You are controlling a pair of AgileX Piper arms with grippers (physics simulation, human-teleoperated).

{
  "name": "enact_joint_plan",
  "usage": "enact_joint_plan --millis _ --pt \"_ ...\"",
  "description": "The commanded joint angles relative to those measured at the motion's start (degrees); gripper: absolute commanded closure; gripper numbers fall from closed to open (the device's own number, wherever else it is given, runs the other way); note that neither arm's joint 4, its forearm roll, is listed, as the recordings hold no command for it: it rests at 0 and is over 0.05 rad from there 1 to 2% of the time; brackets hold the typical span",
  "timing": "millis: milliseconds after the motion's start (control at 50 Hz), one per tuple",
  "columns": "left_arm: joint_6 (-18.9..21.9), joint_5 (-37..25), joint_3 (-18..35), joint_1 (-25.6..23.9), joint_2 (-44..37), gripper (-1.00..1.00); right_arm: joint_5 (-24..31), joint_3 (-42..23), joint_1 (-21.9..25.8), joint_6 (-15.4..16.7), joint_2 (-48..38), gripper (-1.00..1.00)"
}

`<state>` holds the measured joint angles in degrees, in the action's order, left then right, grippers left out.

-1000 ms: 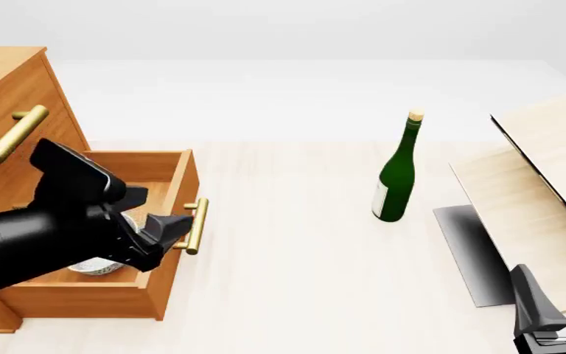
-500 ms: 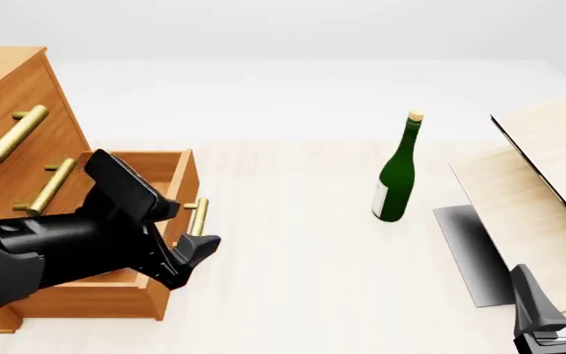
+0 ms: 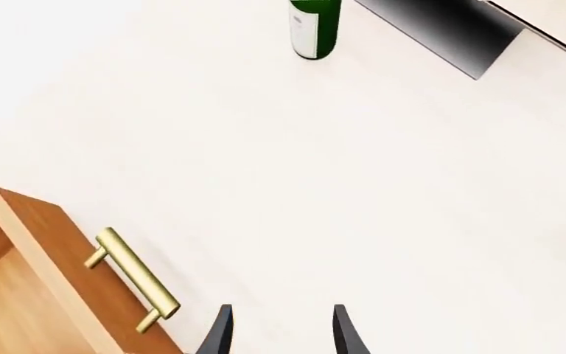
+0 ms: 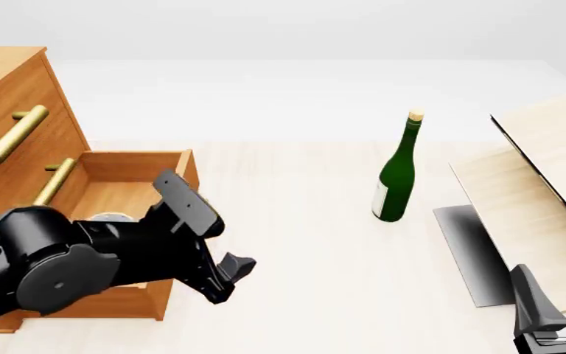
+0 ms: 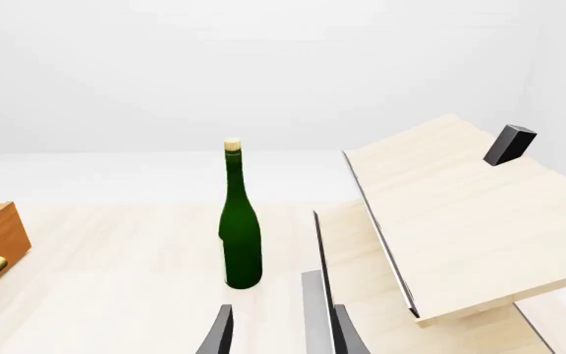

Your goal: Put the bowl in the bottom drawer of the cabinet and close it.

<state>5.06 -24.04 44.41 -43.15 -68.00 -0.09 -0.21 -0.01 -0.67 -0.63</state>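
The cabinet [image 4: 8, 81] stands at the left with its bottom drawer [image 4: 130, 157] pulled out. Only a sliver of the bowl's [image 4: 113, 217] rim peeks from inside the drawer, behind my left arm. My left gripper [image 4: 232, 271] hangs just right of the drawer front, low over the table. In the left wrist view this gripper [image 3: 281, 335] is open and holds nothing, with the drawer's brass handle [image 3: 135, 280] beside it. The arm hides that handle in the front view. At the bottom right my right gripper [image 4: 558, 306] rests open and holds nothing, as the right wrist view [image 5: 281, 335] confirms.
A green bottle [image 4: 396, 177] stands mid-table, right of the drawer. Pale wooden boards [image 4: 539, 184] lean at the right over a dark panel [image 4: 470, 251]. The two upper drawers are shut, with brass handles [image 4: 12, 133].
My left gripper has come down from above the drawer's front edge and moved right, past the drawer front and its handle. The bowl stays inside the drawer. The right arm has not moved.
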Motion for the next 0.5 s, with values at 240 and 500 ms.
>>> enact_joint_plan --millis 240,500 --pt "-4.91 2.46 0.23 -0.39 -9.92 -1.00 0.00 0.00 0.00 0.01 -0.01 -1.00" --pt "-7.20 3.42 -1.11 0.33 -14.14 -1.00 0.00 0.00 0.00 0.01 -0.01 -1.00"
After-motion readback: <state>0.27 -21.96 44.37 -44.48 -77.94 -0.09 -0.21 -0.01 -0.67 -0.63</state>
